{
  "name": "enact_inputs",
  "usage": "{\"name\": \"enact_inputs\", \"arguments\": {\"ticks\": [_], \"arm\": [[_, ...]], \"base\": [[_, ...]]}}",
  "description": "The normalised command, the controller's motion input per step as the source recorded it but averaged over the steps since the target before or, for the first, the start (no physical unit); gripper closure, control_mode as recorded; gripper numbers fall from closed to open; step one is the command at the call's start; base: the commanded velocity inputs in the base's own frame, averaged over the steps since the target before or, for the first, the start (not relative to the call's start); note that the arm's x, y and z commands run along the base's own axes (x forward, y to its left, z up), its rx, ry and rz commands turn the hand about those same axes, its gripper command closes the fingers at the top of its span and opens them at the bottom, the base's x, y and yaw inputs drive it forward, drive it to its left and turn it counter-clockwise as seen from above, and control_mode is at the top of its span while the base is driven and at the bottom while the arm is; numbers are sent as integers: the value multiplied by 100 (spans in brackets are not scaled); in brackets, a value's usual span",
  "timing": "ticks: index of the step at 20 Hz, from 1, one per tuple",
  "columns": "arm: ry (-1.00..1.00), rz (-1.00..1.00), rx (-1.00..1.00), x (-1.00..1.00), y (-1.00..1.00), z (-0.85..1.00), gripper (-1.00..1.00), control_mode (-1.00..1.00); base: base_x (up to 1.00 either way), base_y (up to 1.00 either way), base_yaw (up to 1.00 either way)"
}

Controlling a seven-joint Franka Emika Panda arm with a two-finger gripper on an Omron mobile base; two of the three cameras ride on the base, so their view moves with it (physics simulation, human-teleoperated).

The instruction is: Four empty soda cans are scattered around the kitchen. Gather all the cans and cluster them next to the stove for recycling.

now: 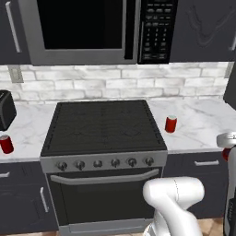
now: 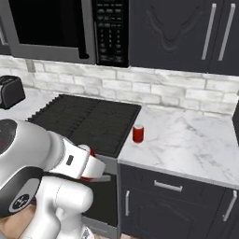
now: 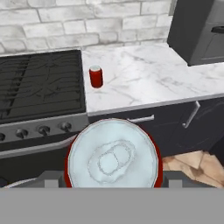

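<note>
three red cans in all: one [image 1: 171,123] on the surface right of the stove [image 1: 103,126], one [image 1: 6,144] on the surface left of it, and one [image 3: 113,154] seen close from above between the jaws, with its silver top up. one stove, with six knobs [image 1: 97,163] in a row on its front strip and one bar handle [image 1: 105,178] on the oven door. one microwave [image 1: 99,30] above it, with one keypad. one black toaster [image 1: 6,109] at the left. one drawer handle counts at the right of the stove.
</note>
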Motion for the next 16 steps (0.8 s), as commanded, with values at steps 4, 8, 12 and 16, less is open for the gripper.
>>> {"name": "enact_inputs", "arguments": {"ticks": [4,8,12,16], "arm": [[0,0,0,0,0,0,100,100],[0,0,0,0,0,0,100,100],[0,0,0,0,0,0,100,100],[0,3,2,21,-10,-10,100,-100]], "base": [[47,-23,5],[45,-23,5],[46,-22,6],[22,-10,3]]}}
